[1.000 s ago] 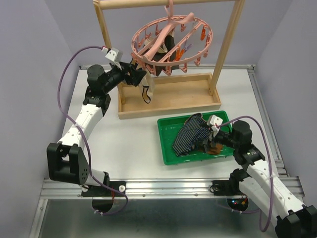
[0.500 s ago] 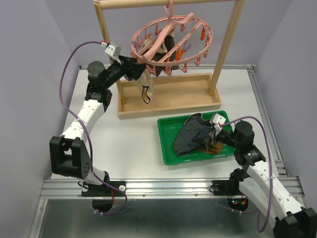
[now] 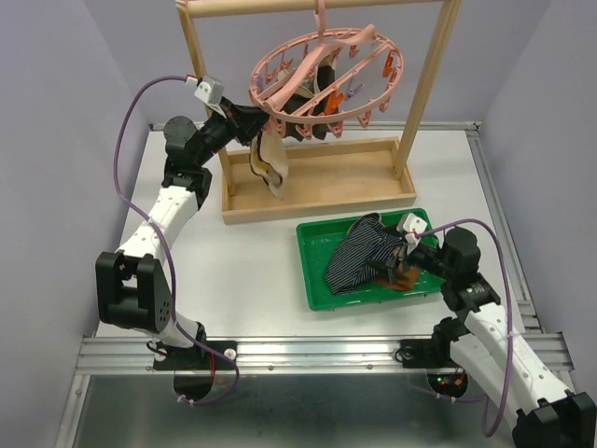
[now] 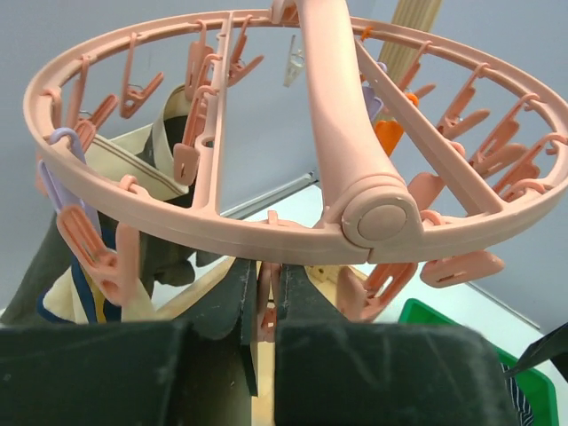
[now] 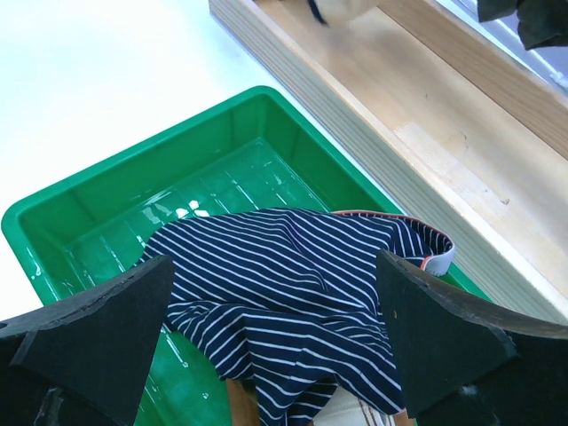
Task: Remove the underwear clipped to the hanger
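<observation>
The pink ring hanger hangs from the wooden frame's top bar, tilted. A beige underwear dangles from its left clips, and a dark one shows under the ring. My left gripper is at the ring's left rim, shut on a pink clip just under the hanger; beige and dark cloth hangs beside it. My right gripper stands open over the navy striped underwear lying in the green tray, with a brown piece beneath it.
The tall wooden frame stands on a shallow wooden base at the back of the table, right behind the green tray. Many free pink, orange and purple clips hang round the ring. Grey walls close both sides.
My left gripper rose to the ring's rim and shut on a clip. The ring tipped and the beige underwear swung. The right arm barely moved.
</observation>
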Motion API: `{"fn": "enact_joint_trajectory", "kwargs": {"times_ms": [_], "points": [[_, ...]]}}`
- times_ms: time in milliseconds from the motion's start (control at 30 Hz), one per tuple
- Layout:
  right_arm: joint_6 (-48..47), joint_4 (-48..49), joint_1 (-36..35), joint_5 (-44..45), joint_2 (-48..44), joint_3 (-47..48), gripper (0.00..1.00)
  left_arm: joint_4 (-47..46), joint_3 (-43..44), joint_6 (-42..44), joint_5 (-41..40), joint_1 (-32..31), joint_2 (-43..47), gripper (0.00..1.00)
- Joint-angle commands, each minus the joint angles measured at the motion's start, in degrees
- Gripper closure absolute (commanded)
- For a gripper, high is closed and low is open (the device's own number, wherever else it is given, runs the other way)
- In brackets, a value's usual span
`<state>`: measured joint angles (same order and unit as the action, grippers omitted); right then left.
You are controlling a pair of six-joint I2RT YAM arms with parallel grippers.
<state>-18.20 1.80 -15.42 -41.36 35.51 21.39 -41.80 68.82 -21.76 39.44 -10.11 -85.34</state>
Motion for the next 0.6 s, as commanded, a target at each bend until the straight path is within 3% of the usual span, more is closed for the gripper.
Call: {"fn": "enact_joint_trajectory", "kwargs": {"times_ms": [0,33,100,233,367,567], "points": [[0.44,3.21,0.57,-0.47,-0.88,-1.44,0.00,-3.99,-0.70,-1.00,1.17,0.09,0.96,0.97],[0.44,3.21,0.65,-0.47,-0.79,-1.44,0.00,-3.90,-0.96,-0.83,0.90,0.09,1.49,0.96],[0.44,3.21,0.57,-0.47,-0.97,-1.43,0.00,-3.38,-1.58,-0.65,0.12,0.00,2.19,0.71],[0.35,3.21,1.01,-0.65,-1.58,-1.44,0.00,0.22,-3.16,1.54,-2.34,0.00,6.31,0.38],[0.18,3.12,1.36,-0.65,-1.58,-1.52,0.00,6.02,-4.91,6.80,-6.20,0.00,10.35,0.23],[0.09,3.12,1.36,-0.91,-0.70,-1.52,0.00,16.74,-6.59,13.75,-11.75,0.00,16.69,0.18]]}}
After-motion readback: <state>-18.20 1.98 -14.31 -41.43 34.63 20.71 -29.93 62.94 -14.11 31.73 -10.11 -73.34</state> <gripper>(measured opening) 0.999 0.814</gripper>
